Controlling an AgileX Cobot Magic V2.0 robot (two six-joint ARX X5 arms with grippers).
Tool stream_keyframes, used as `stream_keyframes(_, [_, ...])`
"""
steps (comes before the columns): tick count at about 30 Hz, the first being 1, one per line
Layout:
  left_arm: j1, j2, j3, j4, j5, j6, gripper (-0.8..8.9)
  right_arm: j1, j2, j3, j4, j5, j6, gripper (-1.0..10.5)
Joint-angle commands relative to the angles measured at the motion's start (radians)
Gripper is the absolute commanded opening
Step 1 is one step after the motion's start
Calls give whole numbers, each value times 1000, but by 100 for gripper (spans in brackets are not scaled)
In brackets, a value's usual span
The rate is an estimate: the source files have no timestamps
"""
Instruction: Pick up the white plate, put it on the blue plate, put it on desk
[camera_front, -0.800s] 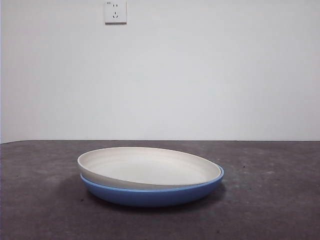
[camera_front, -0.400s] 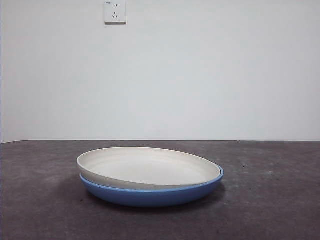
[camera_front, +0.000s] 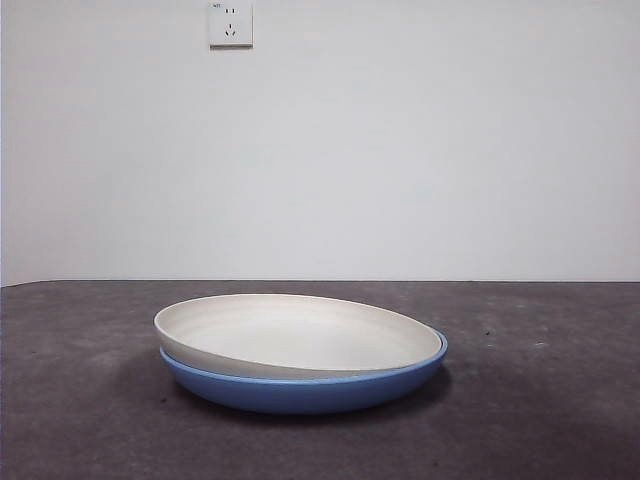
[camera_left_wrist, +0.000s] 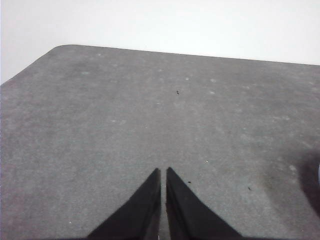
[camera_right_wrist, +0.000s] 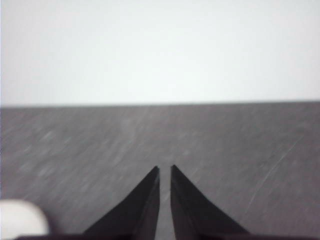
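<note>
Resting tilted in the glossy blue plate (camera_front: 300, 392), the white plate (camera_front: 295, 335) (matte cream); both fingers pairs narrow.

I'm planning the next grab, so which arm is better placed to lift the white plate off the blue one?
Probably right: what looks like the white plate edge lies close beside the right gripper and its shut jaws, while the left gripper faces mostly desk.

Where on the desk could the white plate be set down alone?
Bare desk lies left of the blue plate, right of it out to the edge, and behind it toward the wall. The middle is taken: the white plate sits tilted in the blue one.
</note>
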Motion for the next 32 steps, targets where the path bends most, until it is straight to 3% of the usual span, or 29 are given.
stream_keyframes(1, [2,-1,-21,2,-1,-4,20,-34,-32,-113,120,3,-32,34])
stream_keyframes(12, [2,-1,-21,2,-1,-4,20,-79,-123,-300,139,1,-115,34])
stream_keyframes(23, [2,-1,-21,2,-1,-4,20,-79,-145,-323,17,1,-185,34])
stream_keyframes(32, [2,-1,-21,2,-1,-4,20,-79,-145,-322,24,1,-190,34])
